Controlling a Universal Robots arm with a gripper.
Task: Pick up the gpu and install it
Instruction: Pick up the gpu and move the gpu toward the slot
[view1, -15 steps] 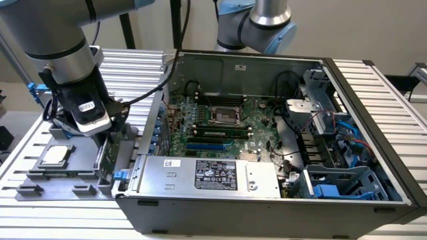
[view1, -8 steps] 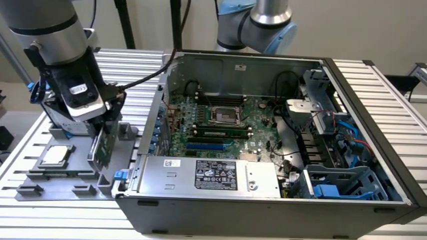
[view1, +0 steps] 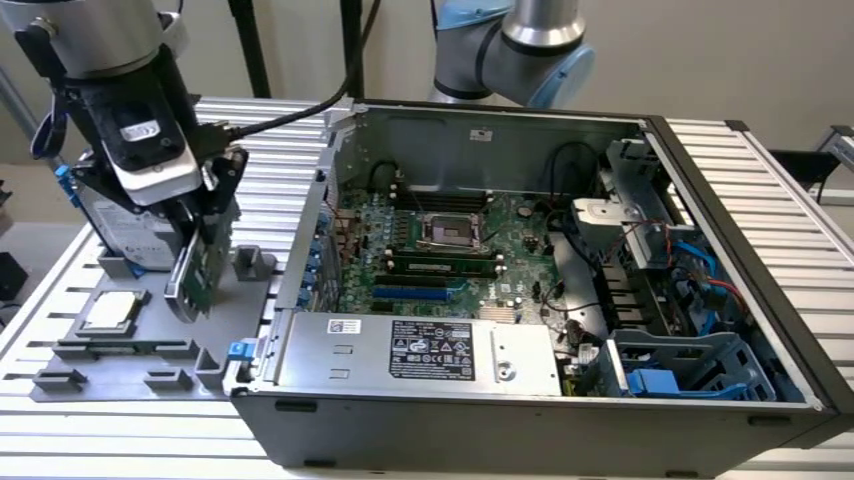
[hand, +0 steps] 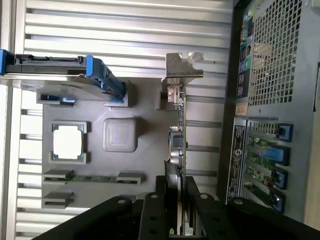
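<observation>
The gpu (view1: 200, 270) is a thin card with a green board face. It stands on edge, slightly tilted, over the grey holder tray (view1: 160, 335) at the exterior view's left. My gripper (view1: 211, 215) comes down onto it from above and is shut on its upper edge. In the wrist view the gpu (hand: 177, 145) shows edge-on between my black fingers (hand: 156, 200), its silver end bracket (hand: 181, 67) at the far end. The open computer case (view1: 747, 250) lies to the right, with its green motherboard (view1: 454, 240) and blue slots (view1: 420, 291) exposed.
The tray also holds a silver hard drive in a blue frame (view1: 127, 235), a square processor (view1: 110, 312) and a memory stick (view1: 114, 347). The case's rear wall with blue clips (hand: 272, 155) is close beside the card. A second arm (view1: 521, 50) stands behind the case.
</observation>
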